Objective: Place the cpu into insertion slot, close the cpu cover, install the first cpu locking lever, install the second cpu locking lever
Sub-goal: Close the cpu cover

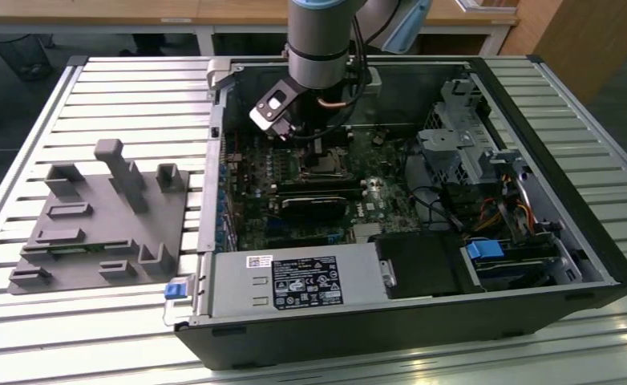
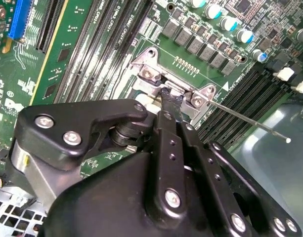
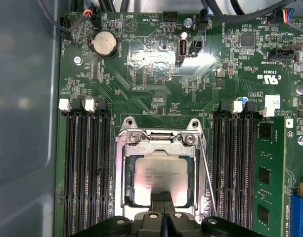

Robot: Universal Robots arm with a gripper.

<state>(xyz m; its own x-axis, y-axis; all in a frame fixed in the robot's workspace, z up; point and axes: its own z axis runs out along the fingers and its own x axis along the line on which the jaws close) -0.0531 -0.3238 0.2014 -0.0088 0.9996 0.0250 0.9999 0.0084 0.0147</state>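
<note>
The cpu point(image 3: 160, 174), a dull silver square, lies flat in the insertion slot point(image 1: 320, 166) on the green board. The metal cpu cover point(image 3: 123, 170) is down around it, framing its top. My gripper point(image 3: 162, 196) hangs just above the cpu's edge with its black fingers pressed together and nothing between them. In the second wrist view the gripper point(image 2: 169, 98) tip appears in front of the metal bracket point(image 2: 150, 73) at the socket's end. One thin wire locking lever point(image 3: 206, 174) slants outward beside the socket; its free end point(image 2: 288, 140) sticks out over the memory slots.
Black memory slots point(image 3: 87, 168) flank the socket on both sides. The open computer case point(image 1: 399, 321) has a drive cage and cables at the exterior view's right. A grey fixture plate point(image 1: 99, 216) lies on the slatted table at the exterior view's left.
</note>
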